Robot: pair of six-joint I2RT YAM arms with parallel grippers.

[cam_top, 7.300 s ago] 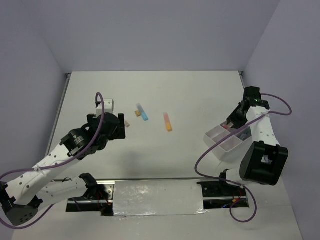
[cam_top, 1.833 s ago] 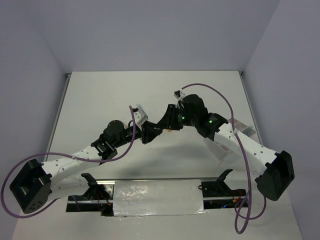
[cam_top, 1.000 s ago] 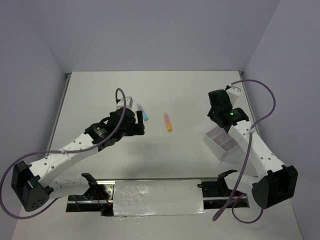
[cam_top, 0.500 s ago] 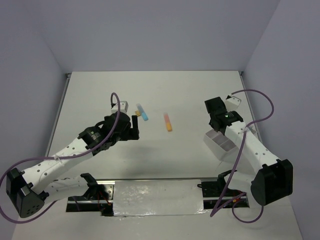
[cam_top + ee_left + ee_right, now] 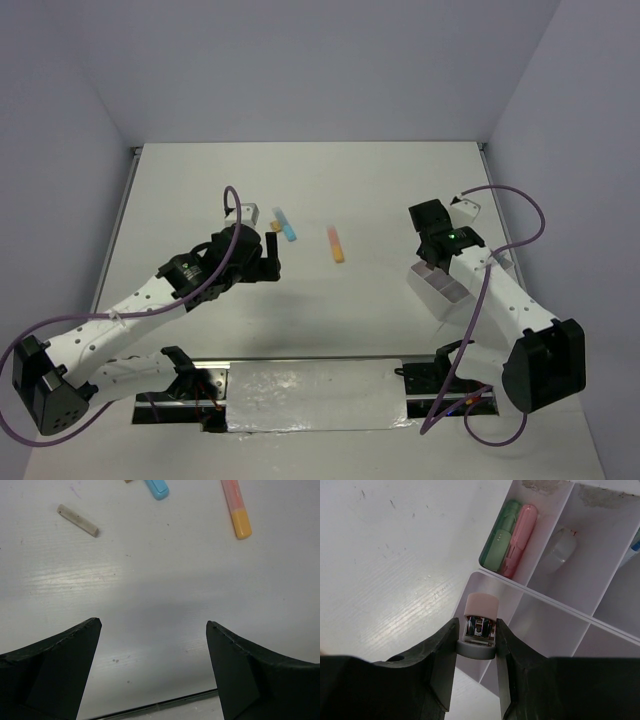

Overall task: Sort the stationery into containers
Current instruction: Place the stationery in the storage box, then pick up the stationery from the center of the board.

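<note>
Right tool (image 5: 476,627): jaws clamped on a small pink-capped piece (image 5: 481,607) with a grey base, gripped by its sides. It hangs over a bare compartment at the near corner of the white tray (image 5: 540,596), probably so that letting go drops it straight in

Next compartment beyond: green marker (image 5: 500,542) and pink marker (image 5: 520,535) lie side by side, touching, like with like. A pale item (image 5: 557,550) sits alone in the cell beside them; cannot tell what it is

Left tool (image 5: 152,624): jaws wide apart, holding nothing, over bare bench (image 5: 150,580), likely poised to take one of the loose items

Beyond it, unsorted on the bench: tan stick (image 5: 77,520), blue marker (image 5: 157,487), orange marker (image 5: 236,507), well apart from the tray

No brand, label or writing readable anywhere
</note>
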